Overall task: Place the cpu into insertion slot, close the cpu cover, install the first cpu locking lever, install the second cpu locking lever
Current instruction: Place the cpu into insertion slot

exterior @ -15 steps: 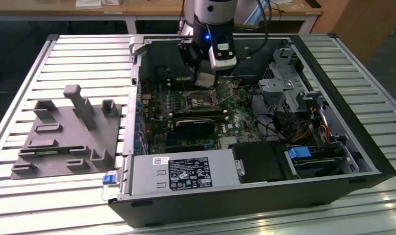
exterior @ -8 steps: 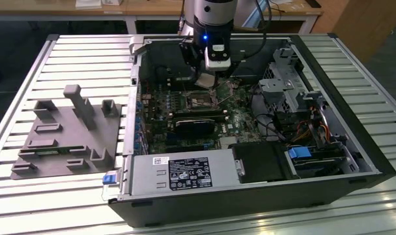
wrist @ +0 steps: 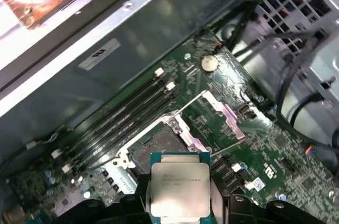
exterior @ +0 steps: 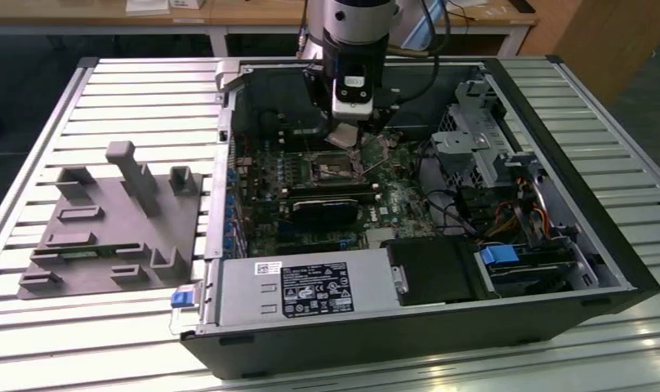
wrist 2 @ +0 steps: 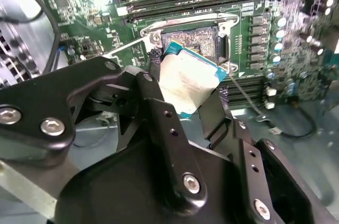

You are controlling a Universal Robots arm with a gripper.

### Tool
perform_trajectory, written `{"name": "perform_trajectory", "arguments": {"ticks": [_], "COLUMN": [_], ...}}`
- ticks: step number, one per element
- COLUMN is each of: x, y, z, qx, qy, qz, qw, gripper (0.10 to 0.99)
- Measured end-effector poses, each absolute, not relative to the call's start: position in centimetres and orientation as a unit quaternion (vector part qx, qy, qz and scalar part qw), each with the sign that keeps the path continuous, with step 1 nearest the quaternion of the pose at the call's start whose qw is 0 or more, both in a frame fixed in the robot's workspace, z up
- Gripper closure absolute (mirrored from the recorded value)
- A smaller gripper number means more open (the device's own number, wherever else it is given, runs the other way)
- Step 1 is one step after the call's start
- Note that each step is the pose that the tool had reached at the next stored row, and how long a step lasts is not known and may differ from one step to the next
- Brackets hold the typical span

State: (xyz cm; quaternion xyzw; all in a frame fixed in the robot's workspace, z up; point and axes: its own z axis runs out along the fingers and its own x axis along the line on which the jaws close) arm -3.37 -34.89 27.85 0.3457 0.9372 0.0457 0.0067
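claw: gripper (wrist: 180, 205) clamped on the cpu (wrist: 179, 184), one finger on each side
cpu: tilted just above the insertion slot (wrist: 159, 147), not seated
cpu cover (wrist: 225, 114): flipped open beside the slot
writing: cpu print too faint to read, and the same goes for the sticker (exterior: 314, 300)
case (exterior: 417, 347): holds the slot's board and the stickered power supply (exterior: 248, 298)

The arm (exterior: 358, 37) reaches straight down, its claw (exterior: 348, 137) clamped on the cpu (wrist: 179, 184)

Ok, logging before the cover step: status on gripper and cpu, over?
Gripper shut on cpu, just above insertion slot. Cpu cover open. Nothing seen between them.
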Motion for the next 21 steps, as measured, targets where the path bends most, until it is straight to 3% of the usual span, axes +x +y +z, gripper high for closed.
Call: {"name": "perform_trajectory", "arguments": {"ticks": [21], "x": [-3.37], "y": [-34.90], "z": [27.26], "qx": [0.518], "qy": [0.854], "qz": [0.044], "qw": [0.015], "gripper": [0.553]}}
